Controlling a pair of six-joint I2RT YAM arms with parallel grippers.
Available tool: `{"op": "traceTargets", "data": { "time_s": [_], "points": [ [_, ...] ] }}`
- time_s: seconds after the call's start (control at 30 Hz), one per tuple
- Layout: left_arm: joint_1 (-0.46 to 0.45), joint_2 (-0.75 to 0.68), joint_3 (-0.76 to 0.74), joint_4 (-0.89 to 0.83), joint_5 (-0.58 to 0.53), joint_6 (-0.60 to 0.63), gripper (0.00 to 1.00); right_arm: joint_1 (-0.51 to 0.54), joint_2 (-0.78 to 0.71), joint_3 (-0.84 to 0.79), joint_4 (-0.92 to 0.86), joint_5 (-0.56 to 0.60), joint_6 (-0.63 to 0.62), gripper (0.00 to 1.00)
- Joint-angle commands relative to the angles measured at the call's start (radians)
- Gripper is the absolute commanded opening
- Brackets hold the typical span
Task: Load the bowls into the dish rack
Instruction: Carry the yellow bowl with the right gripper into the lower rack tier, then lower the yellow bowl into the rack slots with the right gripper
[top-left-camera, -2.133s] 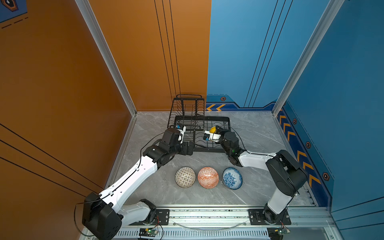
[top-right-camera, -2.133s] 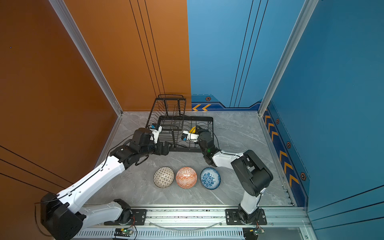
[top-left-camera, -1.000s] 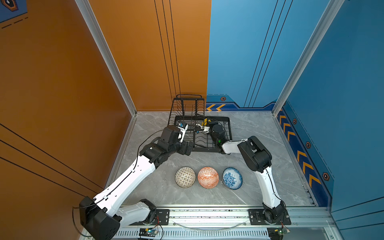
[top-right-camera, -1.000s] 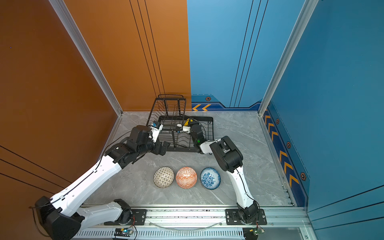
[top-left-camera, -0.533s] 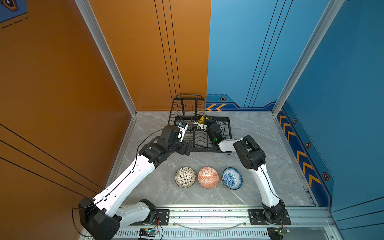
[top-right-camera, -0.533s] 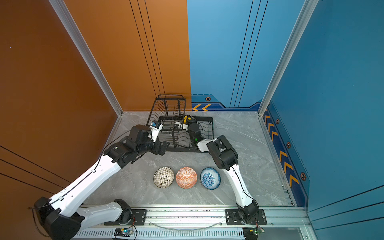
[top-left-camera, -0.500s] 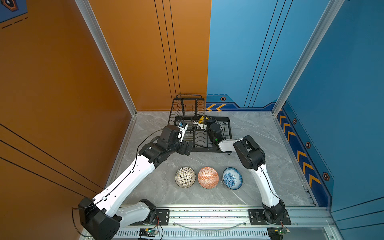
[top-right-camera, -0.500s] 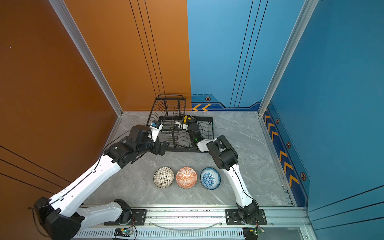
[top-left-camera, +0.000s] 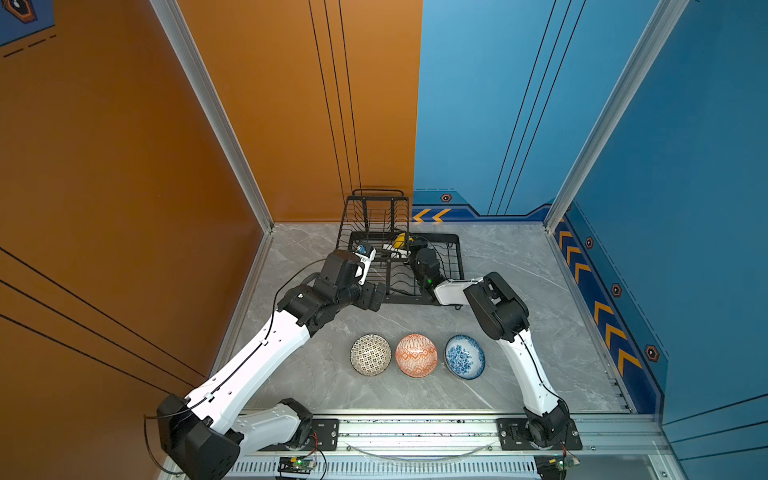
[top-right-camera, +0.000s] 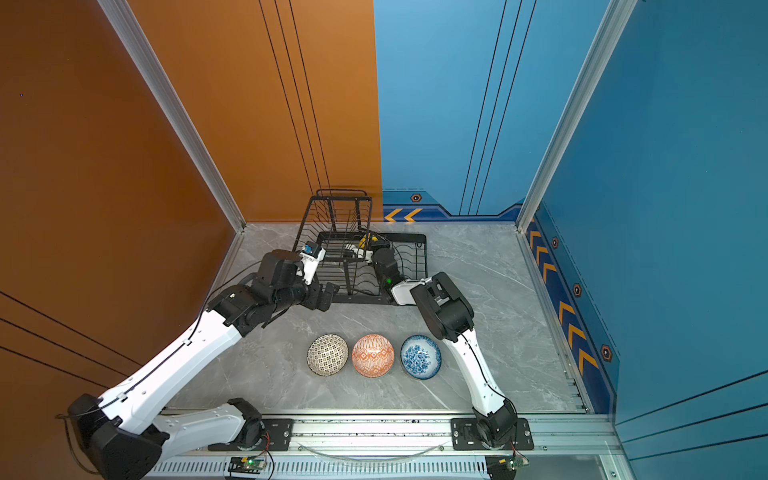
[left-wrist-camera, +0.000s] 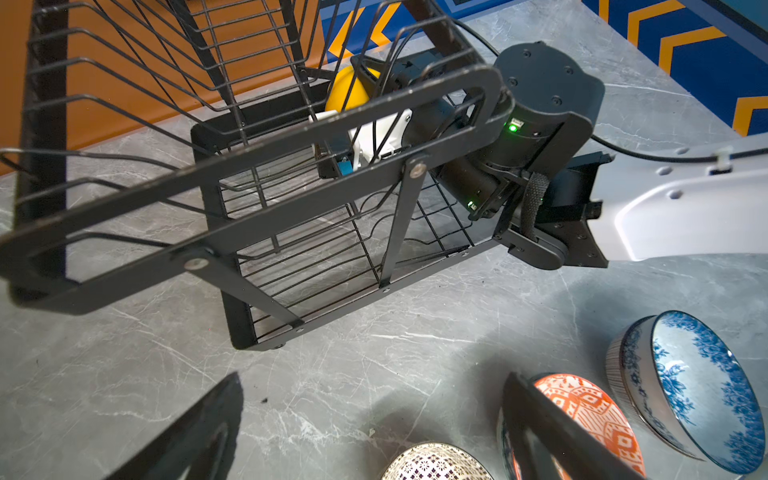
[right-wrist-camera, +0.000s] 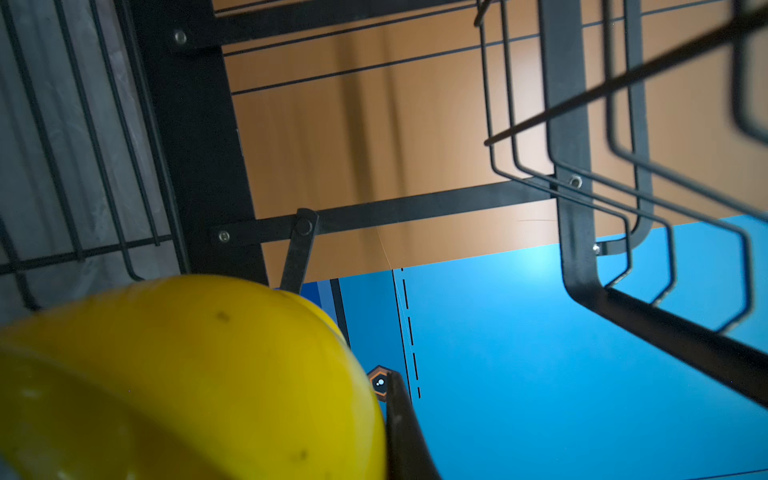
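**Top views.** The black metal wire dish rack (top-left-camera: 455, 266) (top-right-camera: 419, 266) stands at the back of the grey marble-patterned table (top-left-camera: 519, 374). Its raised basket tier (top-left-camera: 376, 208) is at the left end, next to the orange wall, and the low tray (top-left-camera: 449, 286) extends from there to the right. The right gripper (top-left-camera: 397, 246) (top-right-camera: 362, 247) reaches into the tray from the front and pinches a plain round yellow bowl (top-left-camera: 400, 239) (top-right-camera: 367, 241) at the foot of the raised tier. The bowl is on edge, not flat; which way its mouth faces cannot be told. The left gripper (top-left-camera: 374, 296) (top-right-camera: 326, 297) hangs just beside the rack's front left corner. Three bowls sit mouth up in a left-to-right row in front of the rack and apart from it. They are a dark-and-white fine-patterned bowl (top-left-camera: 370, 355) (top-right-camera: 327, 354), an orange-and-white geometric bowl (top-left-camera: 416, 355) (top-right-camera: 372, 355) and a blue-and-white floral bowl (top-left-camera: 464, 357) (top-right-camera: 420, 356), each just beside the next.

**Left wrist view.** The left gripper's two dark fingers (left-wrist-camera: 195, 432) are spread wide over the table, holding nothing. One of them crosses in front of the orange-and-white geometric bowl (left-wrist-camera: 590, 415). The yellow bowl (left-wrist-camera: 347, 93) shows its rounded outer wall behind the rack's frame bars, inside the rack.

**Right wrist view.** The yellow bowl (right-wrist-camera: 187, 374) fills one corner. One dark finger (right-wrist-camera: 405, 436) presses against its outer wall, and the other finger is hidden. Rack wires and bars stand around the bowl.
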Motion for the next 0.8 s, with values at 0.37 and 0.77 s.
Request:
{"op": "traceTargets", "data": {
  "time_s": [0.37,0.77],
  "points": [
    [0.002,-0.005,0.014,-0.019,0.012,0.006,0.98,0.006,0.035,0.052,-0.044,0.071,0.029,0.00],
    [0.002,-0.007,0.009,-0.020,0.020,-0.001,0.98,0.010,0.069,0.099,-0.076,0.109,0.024,0.00]
  ]
}}
